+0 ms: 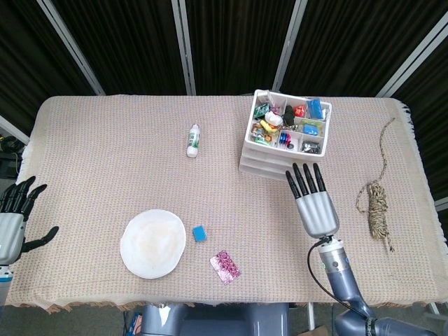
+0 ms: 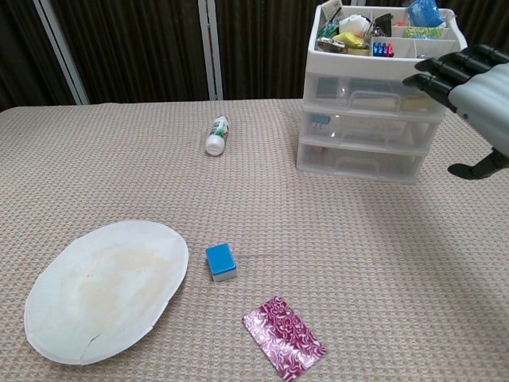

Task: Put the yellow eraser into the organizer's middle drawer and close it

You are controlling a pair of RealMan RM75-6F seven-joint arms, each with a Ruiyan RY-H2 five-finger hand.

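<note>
The white organizer (image 1: 276, 157) (image 2: 358, 163) stands at the back right, its top tray full of small items and its three clear drawers flush with the frame. A pale yellow patch (image 2: 413, 101) shows through a clear front near the right side; the top drawer holds it. My right hand (image 1: 316, 206) (image 2: 477, 91) hovers just in front and to the right of the organizer, fingers stretched out, holding nothing and apart from the drawers. Holding nothing, my left hand (image 1: 14, 217) hangs off the table's left edge with fingers spread.
A white plate (image 1: 152, 243) (image 2: 103, 286), a small blue block (image 1: 199, 233) (image 2: 220, 262) and a magenta patterned packet (image 1: 225, 266) (image 2: 284, 337) lie near the front. A white bottle (image 1: 192, 140) (image 2: 216, 134) lies mid-table. A twine bundle (image 1: 376, 206) lies at the right.
</note>
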